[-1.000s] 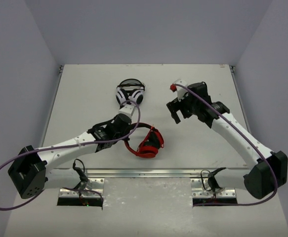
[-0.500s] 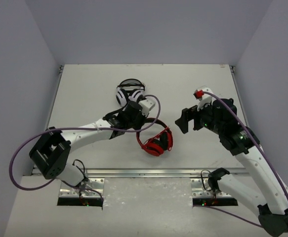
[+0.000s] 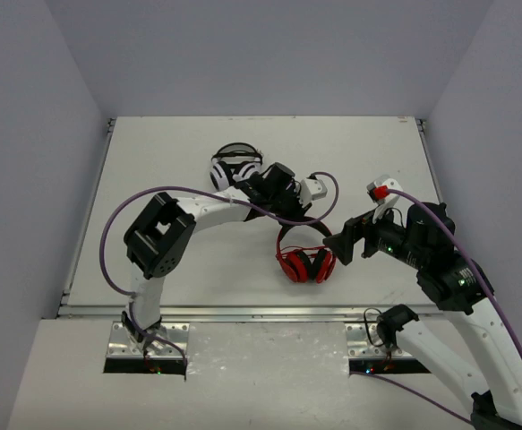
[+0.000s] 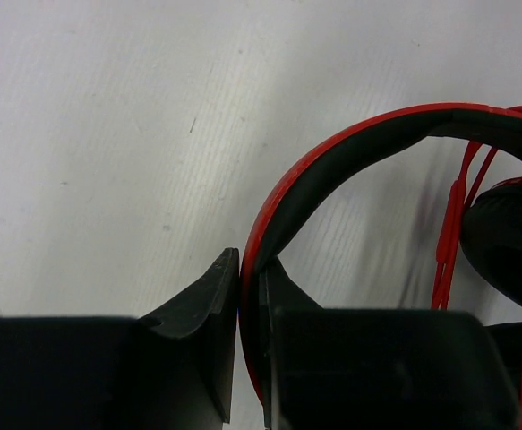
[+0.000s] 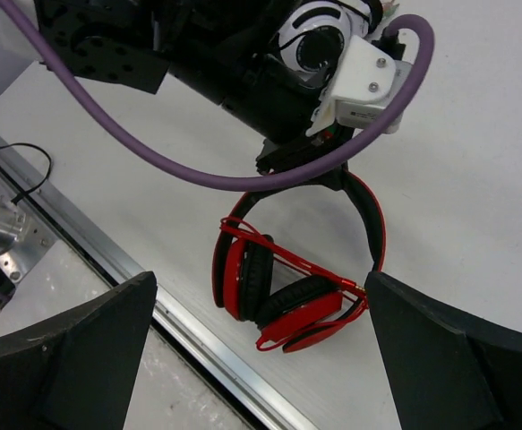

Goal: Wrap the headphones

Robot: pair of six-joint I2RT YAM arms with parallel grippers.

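Left gripper (image 4: 250,269): we see it clamped on the headband (image 4: 332,141) of the red headphones (image 3: 307,265).
Right gripper (image 3: 337,246): jaws wide apart, near the ear cups (image 5: 283,300).

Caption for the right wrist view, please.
Left hand grips the red headphones by the headband, red cable looped across the ear cups, white-and-black headphones behind.

Bright, even, diffuse light across the white table (image 3: 153,179), with just a faint soft shadow right beside the headphones (image 3: 307,264). Over to the wrist views: the headband is sharp. The left gripper (image 4: 247,264) below it and the right gripper (image 5: 261,279) either side of the headphones are dark, soft-edged masses.
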